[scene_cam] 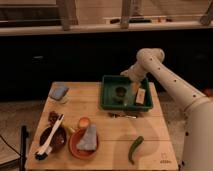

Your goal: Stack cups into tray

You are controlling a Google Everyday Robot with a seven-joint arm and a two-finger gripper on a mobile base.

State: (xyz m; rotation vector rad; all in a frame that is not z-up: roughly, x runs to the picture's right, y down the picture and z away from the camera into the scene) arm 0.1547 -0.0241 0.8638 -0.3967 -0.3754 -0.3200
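Observation:
The deep green tray [106,95] stands at the back right of the wooden table. One small dark olive cup [120,92] sits inside it near the middle. A small tan box-like item [141,96] lies in the tray's right part. My gripper [128,77] is at the tray's far edge, just above and behind the cup, at the end of the white arm [165,80] that reaches in from the right. I see nothing held in it.
A blue sponge on a clear container [59,93] sits at the back left. A dark brown bowl with a white brush [52,139], an orange-brown dish with a grey cloth [84,143] and a small orange cup [84,122] stand front left. A green pepper [135,148] lies front right.

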